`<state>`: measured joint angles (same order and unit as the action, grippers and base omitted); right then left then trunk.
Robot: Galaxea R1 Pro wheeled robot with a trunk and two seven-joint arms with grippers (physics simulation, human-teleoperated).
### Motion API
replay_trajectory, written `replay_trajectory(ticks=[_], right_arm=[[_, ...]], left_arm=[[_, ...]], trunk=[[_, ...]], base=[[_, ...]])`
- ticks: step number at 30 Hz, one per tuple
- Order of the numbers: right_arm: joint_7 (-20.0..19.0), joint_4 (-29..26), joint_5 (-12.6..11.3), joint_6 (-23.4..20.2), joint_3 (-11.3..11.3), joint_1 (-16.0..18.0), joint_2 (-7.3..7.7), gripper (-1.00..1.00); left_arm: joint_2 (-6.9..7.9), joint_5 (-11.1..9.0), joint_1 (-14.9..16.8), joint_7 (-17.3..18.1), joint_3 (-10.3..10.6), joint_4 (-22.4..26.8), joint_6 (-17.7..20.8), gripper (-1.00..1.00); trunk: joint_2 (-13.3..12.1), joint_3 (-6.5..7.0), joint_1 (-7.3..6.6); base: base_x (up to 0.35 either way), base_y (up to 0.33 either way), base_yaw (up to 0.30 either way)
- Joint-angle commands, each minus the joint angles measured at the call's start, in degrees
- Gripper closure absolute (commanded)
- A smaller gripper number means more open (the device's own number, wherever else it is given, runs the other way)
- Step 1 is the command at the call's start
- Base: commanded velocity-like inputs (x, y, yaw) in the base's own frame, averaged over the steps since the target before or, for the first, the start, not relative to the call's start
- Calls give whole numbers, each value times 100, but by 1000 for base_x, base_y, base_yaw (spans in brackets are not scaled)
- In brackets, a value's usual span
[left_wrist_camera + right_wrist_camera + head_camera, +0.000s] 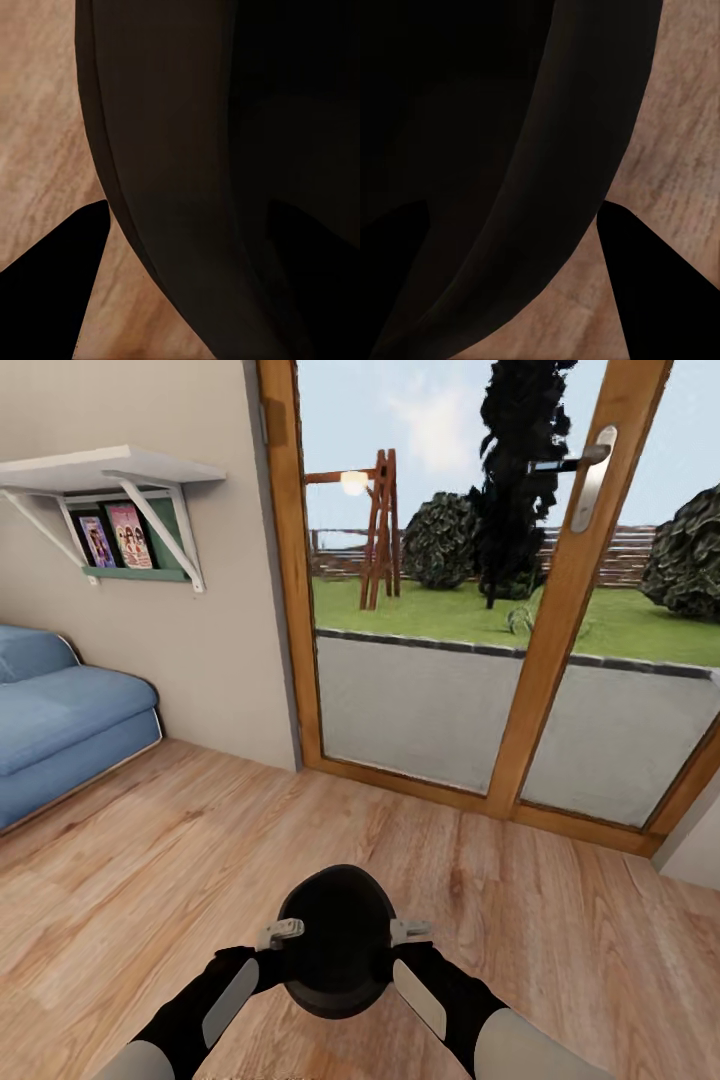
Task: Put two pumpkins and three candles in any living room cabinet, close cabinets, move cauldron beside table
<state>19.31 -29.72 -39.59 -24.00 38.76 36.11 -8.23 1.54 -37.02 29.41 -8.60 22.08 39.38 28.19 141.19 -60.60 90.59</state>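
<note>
The cauldron, carried above the wood floor before the glass door, is squeezed between left gripper and right gripper, jaws' spread unclear; it looks rigid, smooth-sided, probably heavyish, best held across its belly.

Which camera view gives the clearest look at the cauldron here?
The head view: the whole round black cauldron shows there between the left gripper and right gripper, above the wood floor. Both wrist views catch just a close, dark curved stretch of its wall.
</note>
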Motion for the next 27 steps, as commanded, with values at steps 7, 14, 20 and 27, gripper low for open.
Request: replay_trajectory(ticks=[7, 14, 20, 27], right_arm=[[47, -139, -32, 9, 9, 10, 6, 100], [47, -139, -32, 9, 9, 10, 6, 100], [47, -139, -32, 8, 9, 10, 6, 100], [47, -139, -32, 9, 9, 10, 6, 100]], left_arm=[[13, -10, 4, -54, 11, 9, 22, 100], [13, -9, 4, -54, 7, 9, 23, 100], [13, -8, 4, -54, 7, 9, 21, 100], [12, -14, 4, -54, 7, 9, 20, 100]], trunk=[[3, -5, -2], [3, -5, -2], [3, -5, -2], [3, -5, -2]], base=[[0, 0, 287], [0, 0, 288], [0, 0, 288], [0, 0, 288]])
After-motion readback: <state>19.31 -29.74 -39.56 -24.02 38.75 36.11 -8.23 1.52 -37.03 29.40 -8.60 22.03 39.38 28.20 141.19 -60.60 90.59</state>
